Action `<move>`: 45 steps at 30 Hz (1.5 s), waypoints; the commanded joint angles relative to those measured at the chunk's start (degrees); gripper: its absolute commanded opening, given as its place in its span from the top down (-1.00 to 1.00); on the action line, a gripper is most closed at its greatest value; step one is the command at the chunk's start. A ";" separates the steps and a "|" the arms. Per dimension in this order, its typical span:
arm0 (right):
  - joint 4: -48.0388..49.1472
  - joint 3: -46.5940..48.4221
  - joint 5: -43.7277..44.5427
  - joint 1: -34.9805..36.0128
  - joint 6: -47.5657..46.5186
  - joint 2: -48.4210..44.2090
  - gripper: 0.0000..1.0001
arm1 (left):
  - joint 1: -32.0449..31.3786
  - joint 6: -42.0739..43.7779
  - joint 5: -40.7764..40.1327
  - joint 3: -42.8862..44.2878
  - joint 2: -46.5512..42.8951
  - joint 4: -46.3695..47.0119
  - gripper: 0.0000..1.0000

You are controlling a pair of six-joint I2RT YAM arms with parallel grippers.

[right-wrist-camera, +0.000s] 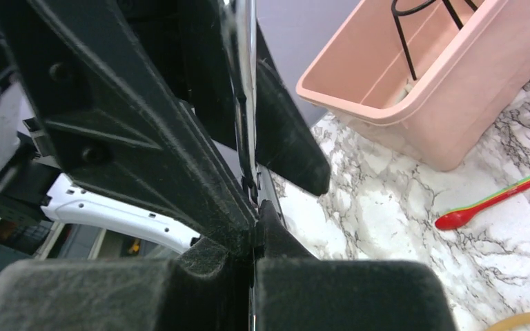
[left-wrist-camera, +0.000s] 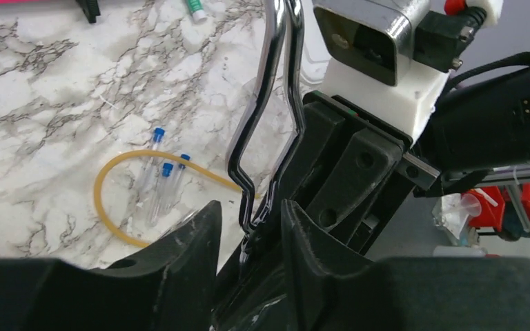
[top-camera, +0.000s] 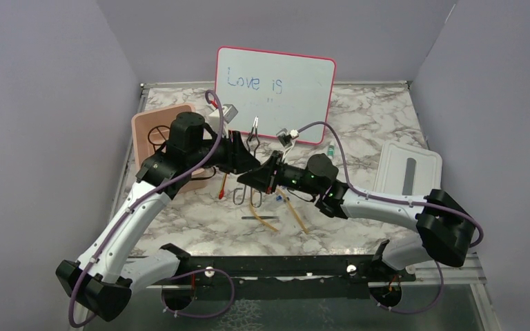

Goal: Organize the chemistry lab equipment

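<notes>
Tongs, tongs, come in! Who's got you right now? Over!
Left gripper closing on metal tongs. Right gripper shut on them, held off the table. Wire tripod in pink bin. Nothing blocking.

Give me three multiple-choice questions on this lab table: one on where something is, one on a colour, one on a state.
1. The black wire tripod sits: A inside the pink bin; B beside it; C under it.
2. The spoon end of the spatula is: A blue; B red; C white.
3. The right gripper is: A wide open; B shut on the metal tongs; C shut on nothing.
Answers: A, its legs stand within the bin's walls; B, the spoon end shows red; B, it pinches the chrome tongs.
</notes>
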 commanded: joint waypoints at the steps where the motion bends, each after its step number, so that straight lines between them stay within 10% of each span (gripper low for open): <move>1: 6.75 1.48 -0.14 -0.87 4.69 -1.83 0.99 | -0.16 -1.31 5.00 -1.28 -1.64 4.07 0.30; 7: 6.37 1.86 1.24 -1.54 5.98 -1.56 0.96 | -0.16 -0.57 4.90 -1.58 -2.43 5.03 0.95; 17: -5.08 -1.83 7.27 -1.54 -0.36 -9.43 -0.26 | 0.35 6.53 -14.29 7.71 1.57 -3.01 1.00; 32: -22.83 -6.10 19.47 -1.54 -3.21 -23.24 -0.29 | 16.57 14.53 -48.45 17.67 11.12 -15.12 1.00; 45: -20.13 -9.30 18.43 -1.54 0.21 -22.40 -0.28 | 27.36 13.57 -26.09 21.17 29.89 -9.26 1.00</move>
